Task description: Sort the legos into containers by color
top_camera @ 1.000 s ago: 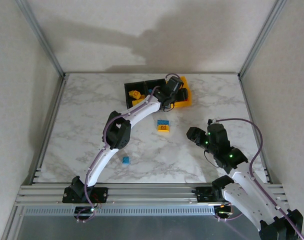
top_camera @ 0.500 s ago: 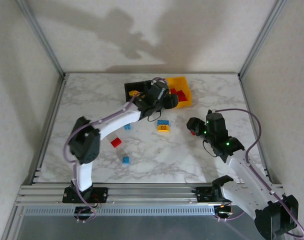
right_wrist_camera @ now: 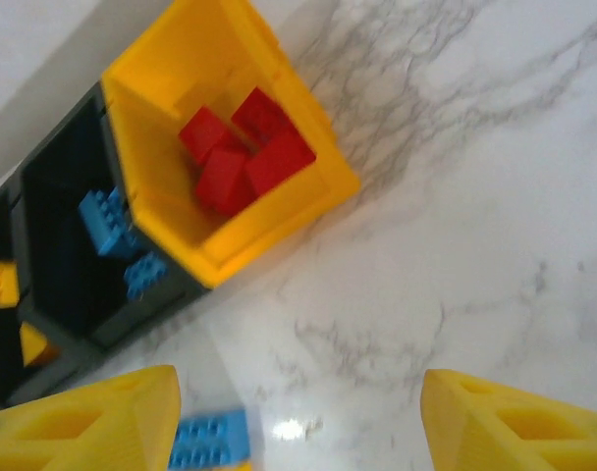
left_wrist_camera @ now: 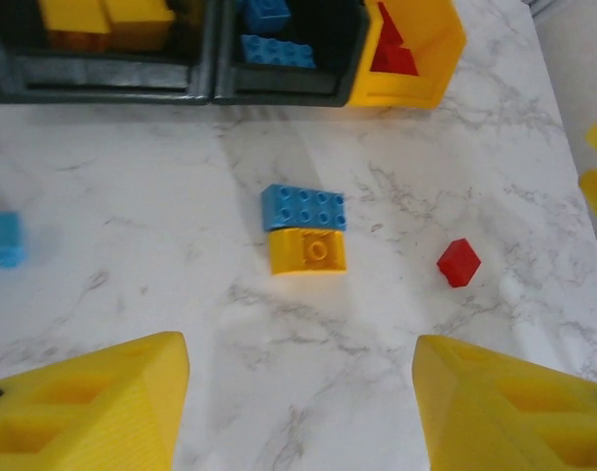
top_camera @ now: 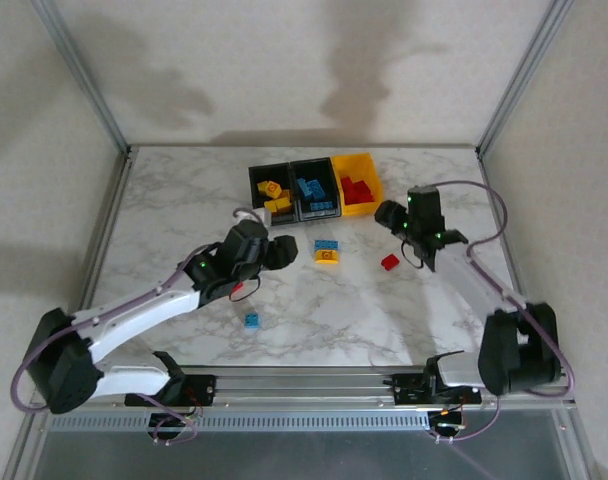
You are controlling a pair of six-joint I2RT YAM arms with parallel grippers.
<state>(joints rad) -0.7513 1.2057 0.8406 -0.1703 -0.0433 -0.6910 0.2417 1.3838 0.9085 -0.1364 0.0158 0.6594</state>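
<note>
The blue lego (left_wrist_camera: 303, 208) and yellow lego (left_wrist_camera: 307, 251) lie touching mid-table, with the red lego (left_wrist_camera: 459, 262) near them, all short of the containers (left_wrist_camera: 102, 88). We judge them light, rigid and slick, so we grip across the flat side walls. The left gripper (left_wrist_camera: 297, 345) and right gripper (right_wrist_camera: 298, 378) stand parted and empty.

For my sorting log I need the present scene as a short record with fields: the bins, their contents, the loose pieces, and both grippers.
left bin: black, holds yellow legos
middle bin: black, holds blue legos
right bin: yellow, holds red legos
loose pieces: long blue brick touching yellow brick; red brick to their right; small blue brick nearer the arm bases
left gripper: open, empty, facing the touching pair
right gripper: open, empty, facing the right bin
</note>
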